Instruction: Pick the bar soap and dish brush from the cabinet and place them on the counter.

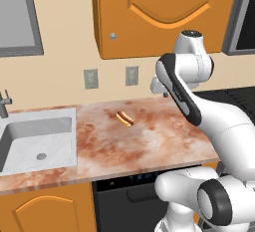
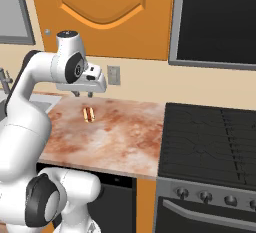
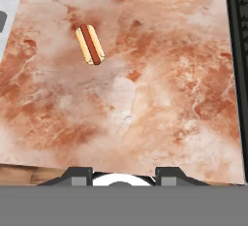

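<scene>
While the cabinet [image 1: 149,12] is hanging shut on the beige wall, its arched door is being seen closed, with a small silver knob [image 1: 113,36] at the lower left corner. Nothing inside can be told, so the soap and brush are not being seen anywhere.

Below it, the counter [image 1: 149,141] is lying as a mottled red-brown and cream slab. A hot dog [image 1: 125,119] is resting on it, alone, towards the back and well apart from the front edge. A white sink [image 1: 37,144] is set into the counter at its left end, with a grey tap [image 1: 5,101] behind it. Two outlets [image 1: 90,78] are being shown on the wall between counter and cabinet. A black stovetop [image 2: 210,142] is adjoining the counter on the right, with a dark microwave [image 2: 215,22] mounted above it and a grey-framed window [image 1: 17,17] at the far left.

The gripper [image 2: 83,94] is being held above the counter, pointing down, near the hot dog but apart from it. Its fingers [image 3: 77,174] are being kept spread with a gap between them, and nothing is being pinched.
</scene>
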